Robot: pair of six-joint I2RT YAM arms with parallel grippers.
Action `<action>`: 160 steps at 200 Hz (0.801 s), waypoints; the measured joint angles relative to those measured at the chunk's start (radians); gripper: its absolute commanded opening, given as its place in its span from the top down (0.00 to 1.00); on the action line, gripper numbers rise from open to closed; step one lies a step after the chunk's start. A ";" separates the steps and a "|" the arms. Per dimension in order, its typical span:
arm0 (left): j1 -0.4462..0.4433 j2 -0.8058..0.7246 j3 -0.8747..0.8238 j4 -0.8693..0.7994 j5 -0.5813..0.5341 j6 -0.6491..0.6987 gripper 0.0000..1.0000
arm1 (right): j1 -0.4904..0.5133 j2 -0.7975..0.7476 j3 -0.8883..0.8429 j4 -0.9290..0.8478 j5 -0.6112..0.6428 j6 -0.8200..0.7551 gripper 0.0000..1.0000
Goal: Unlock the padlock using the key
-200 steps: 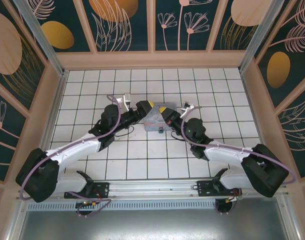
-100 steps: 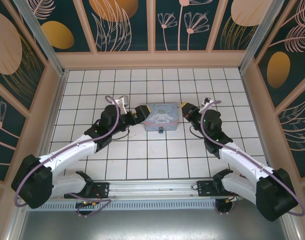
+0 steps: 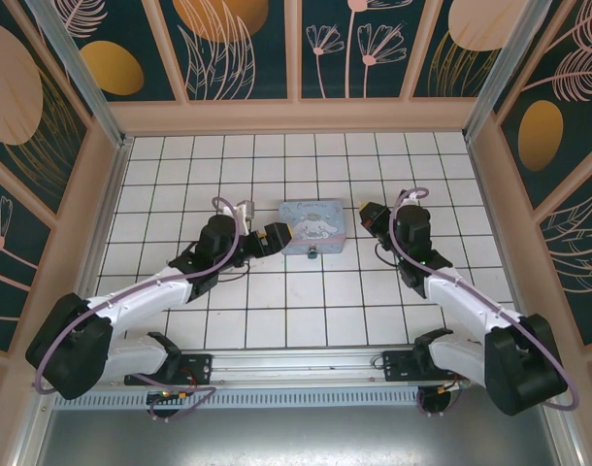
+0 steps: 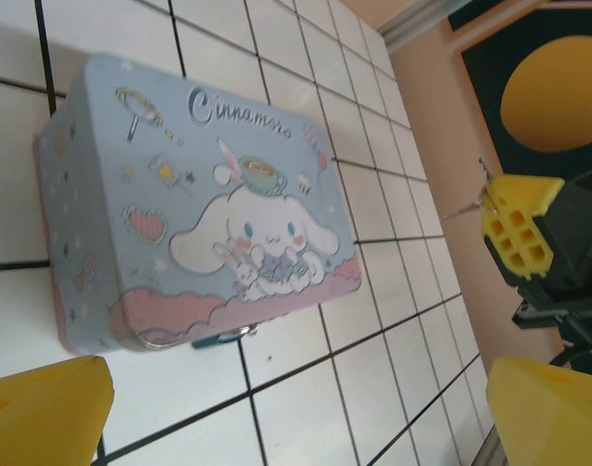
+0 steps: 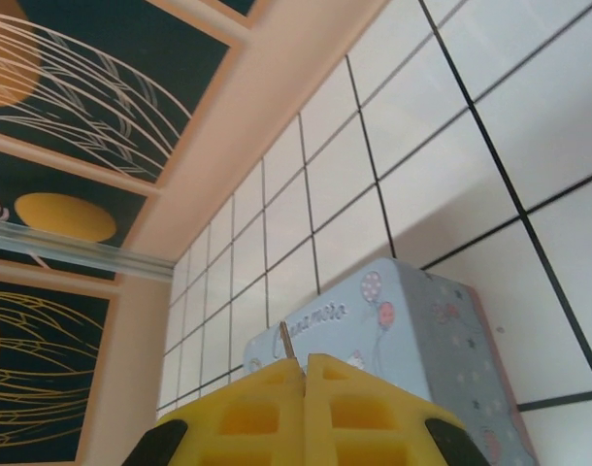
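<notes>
Pastel blue-and-pink cartoon tin box [image 3: 313,225] mid-desk. Tiny dark padlock [image 3: 313,253] at its 6 o'clock edge, apparently locked. Right gripper [image 5: 304,367], 3 o'clock: jaws closed on thin silvery key [image 5: 285,342]. Left gripper [image 3: 275,236], 9 o'clock: jaws apart. Insertion and turning remain.

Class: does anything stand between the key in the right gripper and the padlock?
Seen from above, the near right corner of the tin lies on the straight line from the key in the right gripper to the padlock on its front. Round the front, nothing visible blocks it.
</notes>
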 measured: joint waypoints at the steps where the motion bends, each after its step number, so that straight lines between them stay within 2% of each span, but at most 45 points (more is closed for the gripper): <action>1: 0.000 0.001 -0.002 0.001 0.001 0.000 0.02 | 0.000 0.002 0.000 0.000 0.000 0.001 1.00; 73: 0.000 0.023 -0.079 0.096 0.021 0.000 0.02 | 0.000 0.197 -0.001 0.022 0.092 0.078 1.00; 106: 0.000 0.023 -0.079 0.108 0.021 0.001 0.02 | 0.010 0.323 0.061 0.011 0.120 0.079 1.00; 160: 0.000 0.033 -0.079 0.112 0.021 0.000 0.01 | 0.114 0.460 0.189 0.010 0.146 0.078 1.00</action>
